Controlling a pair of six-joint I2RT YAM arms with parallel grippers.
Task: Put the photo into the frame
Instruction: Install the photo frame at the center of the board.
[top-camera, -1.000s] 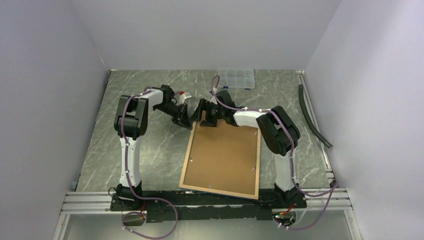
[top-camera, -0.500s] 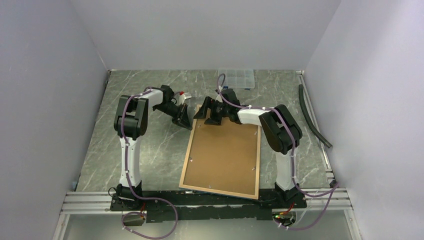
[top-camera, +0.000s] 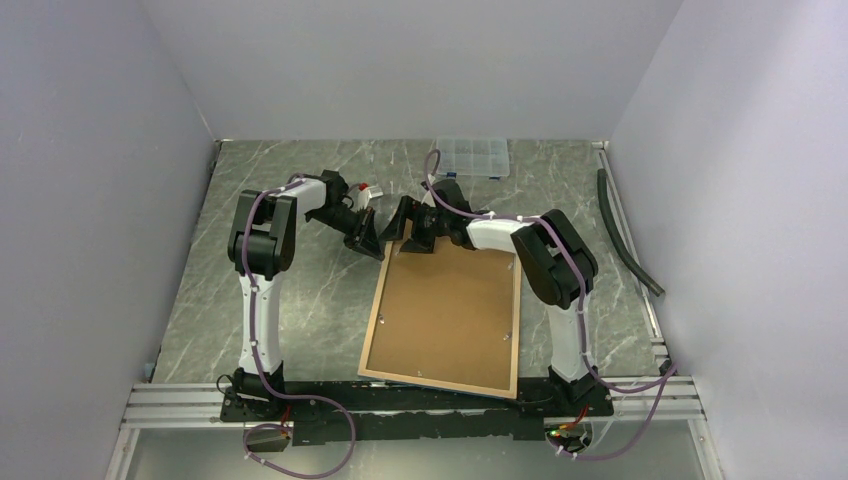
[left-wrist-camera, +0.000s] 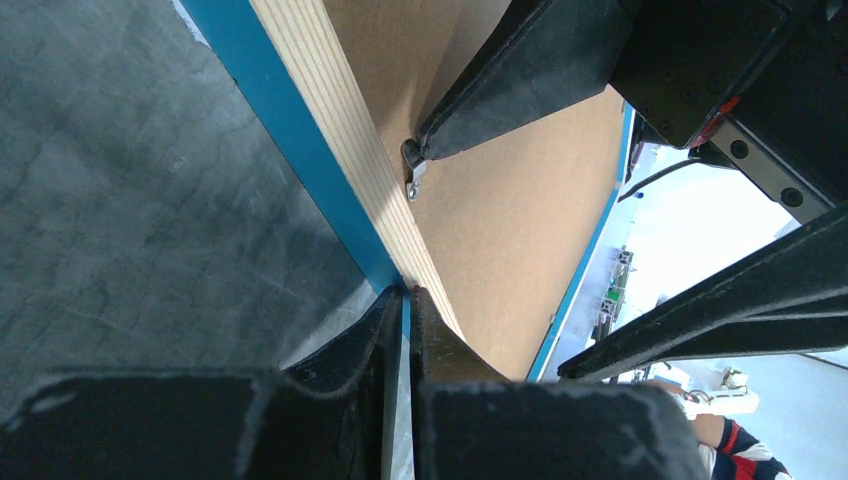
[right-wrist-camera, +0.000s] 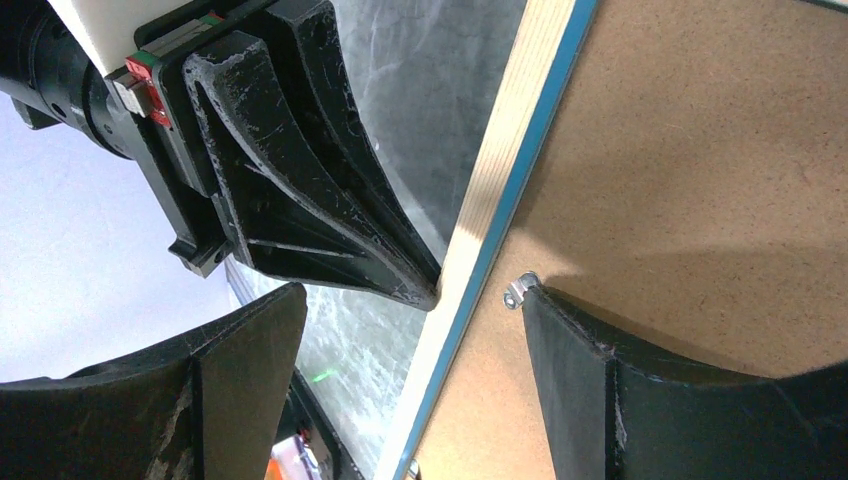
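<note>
Outwardly little has moved at the left hand (left-wrist-camera: 405, 300). As it was a second ago, it is pressed nearly together and pinches the thin edge of the frame (left-wrist-camera: 335, 110) at the frame's 11 o'clock corner. The right hand (right-wrist-camera: 412, 292), spread wide, is the one that shifted. Half a second ago it had drifted toward 2 o'clock, off that corner, and now it is back over it. One of its fingers sits outside the rim, facing the left hand, and the other fingertip touches a small metal clip (right-wrist-camera: 518, 289) on the brown backing board (top-camera: 450, 315). I take this to mean the right hand has lined up again on the clip that locks the board, while the left steadies the frame. The frame lies rear side up near the middle of the desk (top-camera: 300, 300), its near edge at 6 o'clock by the arm bases, with the board seated in it. The photo shows in no view, and whether it is already under the board cannot be told. Counted: two hands, one frame, one backing board, and several clips, one at the right fingertip and the others further along the rim. There is also one clear compartment box (top-camera: 475, 156) at the desk's 12 o'clock and one black hose (top-camera: 603, 195) at 3 o'clock.
</note>
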